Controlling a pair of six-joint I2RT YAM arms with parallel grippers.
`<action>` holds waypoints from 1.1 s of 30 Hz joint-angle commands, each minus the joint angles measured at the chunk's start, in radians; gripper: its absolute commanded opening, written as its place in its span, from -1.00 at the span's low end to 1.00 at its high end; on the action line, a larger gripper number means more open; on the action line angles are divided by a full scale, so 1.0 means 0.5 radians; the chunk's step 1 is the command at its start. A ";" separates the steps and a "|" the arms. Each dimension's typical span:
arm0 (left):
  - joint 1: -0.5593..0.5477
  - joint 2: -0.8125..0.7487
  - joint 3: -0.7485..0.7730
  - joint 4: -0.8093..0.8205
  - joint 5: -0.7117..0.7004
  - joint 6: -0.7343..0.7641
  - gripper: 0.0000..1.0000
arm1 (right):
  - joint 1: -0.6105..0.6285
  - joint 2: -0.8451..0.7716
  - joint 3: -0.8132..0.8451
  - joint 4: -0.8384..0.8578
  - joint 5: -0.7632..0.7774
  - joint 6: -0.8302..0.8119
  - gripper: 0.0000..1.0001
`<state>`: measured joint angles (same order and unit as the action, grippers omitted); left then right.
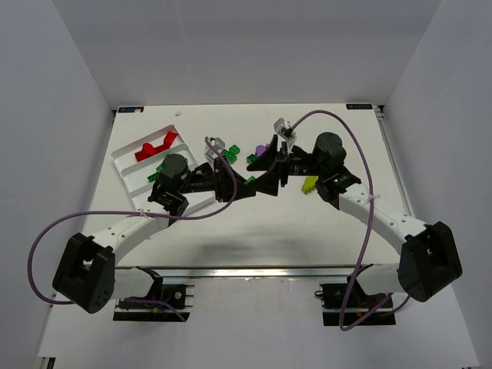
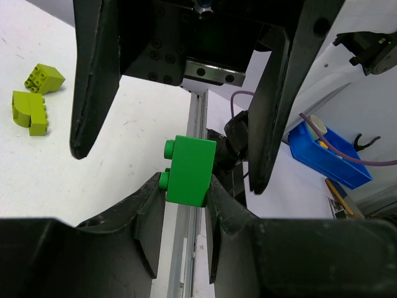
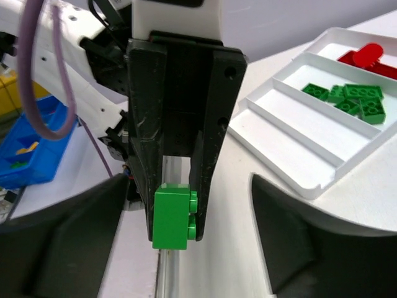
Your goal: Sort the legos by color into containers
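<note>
Held item: one green brick (image 2: 189,171), studs facing sideways, lifted above the middle of the table (image 1: 292,223) where the two arms meet. Left gripper (image 2: 185,189): jaws drawn in narrow, one finger pressed on each flat side of this brick, which stands between the tips with its upper part proud of them. Right gripper (image 3: 189,186): jaws spread wide, one finger on either side of the left gripper's tips and the brick, touching neither and holding nothing. Containers: one white tray (image 3: 304,130), set askew near the table's far left corner, its ridges dividing it into long compartments, four of them countable from the right wrist view. Contents: red bricks (image 1: 154,146) in the compartment nearest the far edge, number not clear; sorted green bricks (image 3: 347,99), about five, heaped together in the next compartment. Loose on the table: two yellow-green bricks (image 2: 30,112), just beside each other, right of centre; one purple brick (image 1: 261,148) toward the far edge; loose green bricks (image 1: 227,153), two or three, near the middle of the far edge, beside the purple one.
</note>
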<state>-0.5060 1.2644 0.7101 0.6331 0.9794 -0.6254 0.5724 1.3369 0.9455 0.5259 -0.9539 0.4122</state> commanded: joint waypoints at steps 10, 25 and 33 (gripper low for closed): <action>0.232 0.057 0.203 -0.582 -0.247 0.370 -0.90 | -0.074 -0.238 0.088 -0.484 0.745 -0.575 0.79; 1.128 0.603 0.654 -1.567 -1.860 0.361 -0.93 | -0.200 -0.483 -0.066 -0.533 0.374 -0.935 -0.83; 1.230 0.757 0.792 -1.791 -2.238 0.554 -0.75 | -0.200 -0.483 -0.075 -0.530 0.374 -0.935 -0.76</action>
<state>0.1108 1.6466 1.0622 -0.1986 -0.0341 -0.3931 0.4770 1.1187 0.8860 0.2359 -0.7475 -0.0387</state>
